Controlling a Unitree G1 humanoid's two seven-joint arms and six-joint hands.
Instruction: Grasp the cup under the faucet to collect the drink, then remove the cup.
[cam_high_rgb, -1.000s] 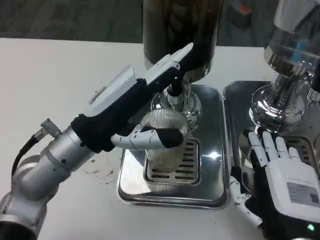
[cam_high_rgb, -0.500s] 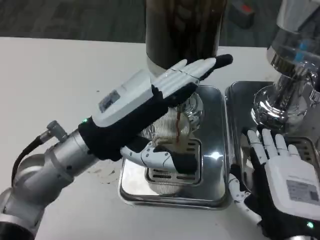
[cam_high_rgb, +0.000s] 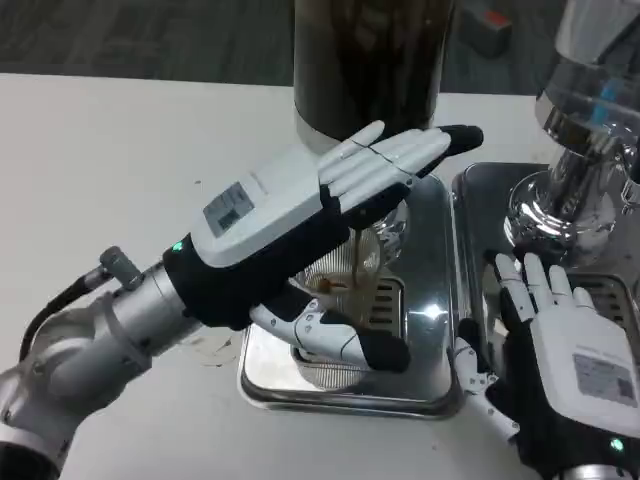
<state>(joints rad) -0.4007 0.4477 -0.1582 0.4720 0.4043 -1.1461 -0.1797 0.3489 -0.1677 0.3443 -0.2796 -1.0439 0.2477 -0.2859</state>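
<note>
The left hand (cam_high_rgb: 300, 215) has its fingers (cam_high_rgb: 395, 160) stretched out flat and together over the top of the cup (cam_high_rgb: 335, 300), reaching toward the dark dispenser (cam_high_rgb: 370, 60), while its thumb (cam_high_rgb: 345, 340) curls in front of the cup's near side; whether the hand actually grips the cup cannot be told, since the palm hides the contact. The cup is clear and ribbed, standing on the slotted grate of the steel drip tray (cam_high_rgb: 425, 360), directly below the faucet. A thin brown stream (cam_high_rgb: 357, 258) falls into it. The right hand (cam_high_rgb: 565, 360) hovers apart, fingers spread and holding nothing, above the neighbouring tray (cam_high_rgb: 480, 190) near a shiny second dispenser (cam_high_rgb: 580, 150).
</note>
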